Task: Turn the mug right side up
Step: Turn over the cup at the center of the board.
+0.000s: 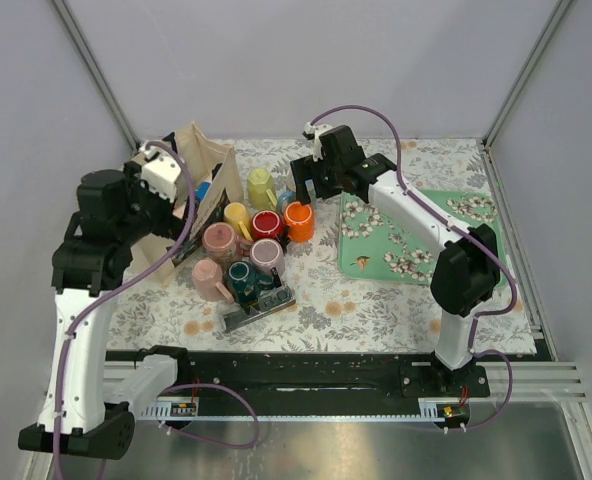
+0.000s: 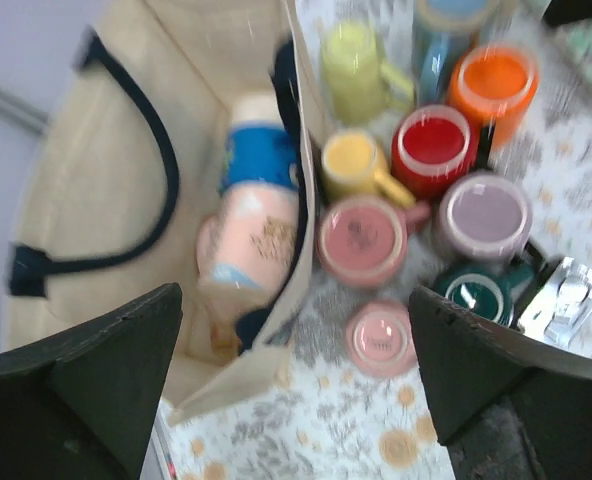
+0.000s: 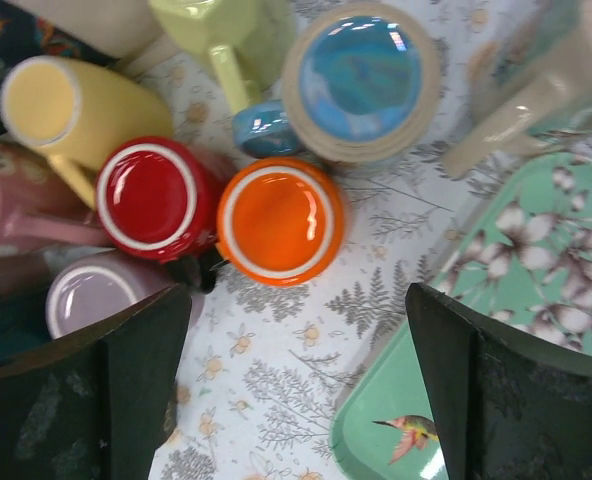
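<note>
Floral tablecloth (image 1: 376, 300) is crowded; the pink mug (image 2: 361, 240), stamp showing on its upturned base, sits ahead of the left claw (image 2: 294, 330), well below its wide-spread fingers (image 2: 106, 390). Right claw (image 3: 298, 300), equally agape and empty, hovers near the orange mug (image 3: 281, 220)

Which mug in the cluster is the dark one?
The dark green mug, at the near side of the cluster beside the silver packet. All the others are bright or pastel colours.
</note>
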Robot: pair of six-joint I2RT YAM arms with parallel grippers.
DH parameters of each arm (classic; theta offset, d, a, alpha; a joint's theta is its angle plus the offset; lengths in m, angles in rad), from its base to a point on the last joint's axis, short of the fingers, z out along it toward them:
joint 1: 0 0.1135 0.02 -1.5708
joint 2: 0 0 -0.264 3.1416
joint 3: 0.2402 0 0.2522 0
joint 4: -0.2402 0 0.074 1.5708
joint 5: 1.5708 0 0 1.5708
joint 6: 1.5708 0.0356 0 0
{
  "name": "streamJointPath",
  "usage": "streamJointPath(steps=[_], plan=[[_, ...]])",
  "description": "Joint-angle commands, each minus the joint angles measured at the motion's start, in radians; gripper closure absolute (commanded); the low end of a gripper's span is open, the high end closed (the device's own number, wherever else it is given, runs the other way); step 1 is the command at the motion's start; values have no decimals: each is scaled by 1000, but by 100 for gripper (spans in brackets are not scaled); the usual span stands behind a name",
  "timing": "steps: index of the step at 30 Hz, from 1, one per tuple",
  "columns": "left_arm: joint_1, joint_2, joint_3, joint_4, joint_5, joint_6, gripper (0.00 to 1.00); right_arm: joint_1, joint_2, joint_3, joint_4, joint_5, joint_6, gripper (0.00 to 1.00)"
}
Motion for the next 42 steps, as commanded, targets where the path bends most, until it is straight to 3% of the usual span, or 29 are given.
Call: streamJointPath(steps=[1, 7, 18, 26, 36, 42], plan=[[0, 1, 151, 96, 137, -57, 1, -10, -7, 41, 36, 213, 20, 3], [-13, 21, 145, 53, 325, -128, 3, -69, 50, 90, 31, 246, 69, 11], [-18, 9, 106, 52, 314, -145, 3, -94, 263, 285, 31, 281, 113, 19], [-15, 1, 104, 46, 279, -140, 2, -94, 373, 371, 28, 424, 139, 25], [-6, 4, 109, 46, 287, -147, 2, -99, 403, 321, 62, 436, 69, 32], [-3, 12, 89, 70, 297, -163, 2, -139, 364, 252, 77, 355, -2, 37]])
